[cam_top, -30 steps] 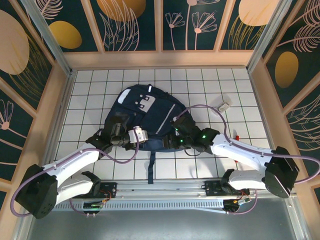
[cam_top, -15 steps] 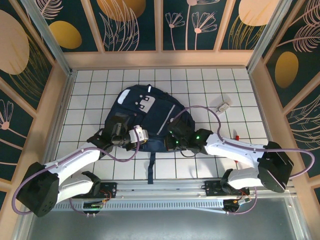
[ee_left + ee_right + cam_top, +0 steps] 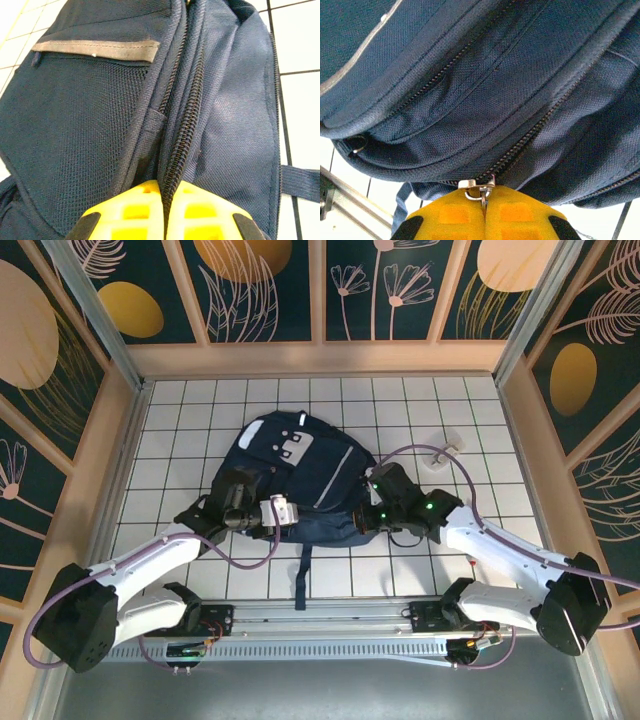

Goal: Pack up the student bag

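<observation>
The student bag [image 3: 290, 465], a large navy backpack with grey stripes, lies flat in the middle of the tiled table. My left gripper [image 3: 230, 492] is at the bag's left side. In the left wrist view its yellow fingers [image 3: 135, 210] are shut on a fold of the bag [image 3: 85, 115] carrying the black zipper band [image 3: 187, 125]. My right gripper [image 3: 368, 498] is at the bag's right edge. In the right wrist view it [image 3: 484, 194] is shut on the metal zipper pull [image 3: 479, 188] of a zip running up across the bag [image 3: 485, 75].
A small white object [image 3: 450, 451] lies on the tiles right of the bag, and a tiny red piece [image 3: 474, 514] sits near the right forearm. A bag strap [image 3: 303, 570] trails toward the near rail. Wooden walls enclose the table.
My right gripper has shut on the zipper pull and moved right and farther back along the bag's edge. The left gripper holds its place, still shut.
</observation>
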`<state>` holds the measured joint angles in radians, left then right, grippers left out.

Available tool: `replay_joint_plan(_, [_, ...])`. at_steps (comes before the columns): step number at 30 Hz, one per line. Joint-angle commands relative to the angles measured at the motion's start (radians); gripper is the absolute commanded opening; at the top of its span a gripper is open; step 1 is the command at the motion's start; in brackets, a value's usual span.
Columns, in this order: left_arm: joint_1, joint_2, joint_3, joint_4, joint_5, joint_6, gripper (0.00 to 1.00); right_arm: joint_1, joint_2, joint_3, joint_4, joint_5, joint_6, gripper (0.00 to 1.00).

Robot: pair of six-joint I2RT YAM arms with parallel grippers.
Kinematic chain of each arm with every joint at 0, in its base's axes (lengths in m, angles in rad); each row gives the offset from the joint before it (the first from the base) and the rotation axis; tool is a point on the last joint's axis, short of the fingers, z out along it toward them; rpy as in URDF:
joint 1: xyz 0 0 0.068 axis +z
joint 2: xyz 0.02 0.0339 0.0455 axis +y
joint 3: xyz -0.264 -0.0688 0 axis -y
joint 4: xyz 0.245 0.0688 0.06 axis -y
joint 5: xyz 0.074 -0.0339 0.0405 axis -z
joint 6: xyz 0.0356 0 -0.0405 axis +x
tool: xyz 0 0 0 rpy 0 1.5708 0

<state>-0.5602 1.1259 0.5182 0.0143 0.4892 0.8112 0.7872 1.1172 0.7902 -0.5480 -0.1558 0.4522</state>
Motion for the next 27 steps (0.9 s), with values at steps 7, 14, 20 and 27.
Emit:
replay_joint_plan(7, [0.174,0.116,0.121,-0.016,-0.050,0.080,0.00,0.141,-0.026,-0.001,-0.064,-0.156,-0.164,0.00])
replay_joint_plan(14, [0.189,0.176,0.180,-0.124,0.057,0.077,0.33,0.175,0.102,0.039,0.156,-0.188,-0.140,0.00])
replay_joint_plan(20, [0.184,-0.056,0.071,-0.174,0.188,0.074,0.58,0.173,0.208,0.088,0.255,-0.243,-0.145,0.00])
replay_joint_plan(27, [-0.028,-0.208,-0.011,-0.094,0.130,-0.023,0.69,0.170,0.221,0.082,0.315,-0.355,-0.172,0.00])
